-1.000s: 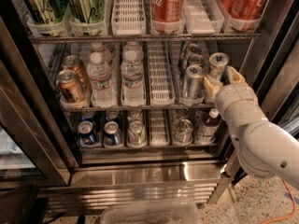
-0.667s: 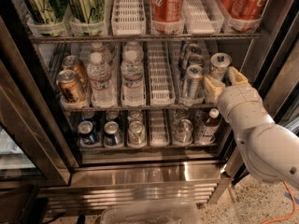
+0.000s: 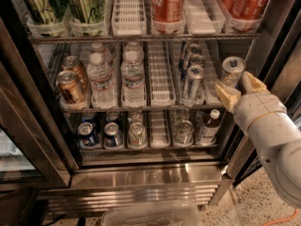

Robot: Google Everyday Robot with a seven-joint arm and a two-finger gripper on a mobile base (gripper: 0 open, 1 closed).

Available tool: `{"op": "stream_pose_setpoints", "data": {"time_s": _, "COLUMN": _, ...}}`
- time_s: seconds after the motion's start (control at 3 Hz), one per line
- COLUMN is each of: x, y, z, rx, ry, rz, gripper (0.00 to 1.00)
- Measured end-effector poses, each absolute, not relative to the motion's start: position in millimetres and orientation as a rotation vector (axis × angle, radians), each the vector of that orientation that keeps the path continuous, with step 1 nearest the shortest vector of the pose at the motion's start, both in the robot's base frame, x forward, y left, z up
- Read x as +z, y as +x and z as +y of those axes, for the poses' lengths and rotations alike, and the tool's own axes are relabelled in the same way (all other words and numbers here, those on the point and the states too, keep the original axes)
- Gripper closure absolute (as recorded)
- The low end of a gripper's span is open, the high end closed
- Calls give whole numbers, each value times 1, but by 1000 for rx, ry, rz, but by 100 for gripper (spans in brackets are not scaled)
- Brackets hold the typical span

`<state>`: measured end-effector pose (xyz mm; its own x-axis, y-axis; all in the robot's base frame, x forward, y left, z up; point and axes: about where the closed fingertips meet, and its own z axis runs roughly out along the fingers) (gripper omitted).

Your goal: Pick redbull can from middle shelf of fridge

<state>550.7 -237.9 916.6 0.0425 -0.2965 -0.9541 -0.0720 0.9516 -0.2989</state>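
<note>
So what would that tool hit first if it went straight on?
Probably the redbull can at the right end of the middle shelf; the open tool sits just before it, though depth is unclear.

Middle shelf surface [image 3: 160,108]: 4 redbull cans [image 3: 192,82], 4 water bottles [image 3: 101,79], 2 copper cans [image 3: 70,86]. My gripper [image 3: 235,84] sits at its right edge.

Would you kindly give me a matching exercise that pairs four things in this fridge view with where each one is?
1. gripper
2. red cola cans
3. copper-brown cans
4. blue cans

A. bottom tier, left
B. middle shelf, left end
C. middle shelf, right end, at the redbull can
D. top tier

Pairs: 1-C, 2-D, 3-B, 4-A.
</note>
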Motion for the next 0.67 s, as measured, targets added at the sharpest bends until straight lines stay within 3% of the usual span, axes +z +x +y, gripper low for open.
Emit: {"op": "stream_pose_setpoints", "data": {"time_s": 0.67, "x": 896, "y": 502, "z": -219, "rx": -114, "ry": -451, "rz": 1620, "gripper": 100}}
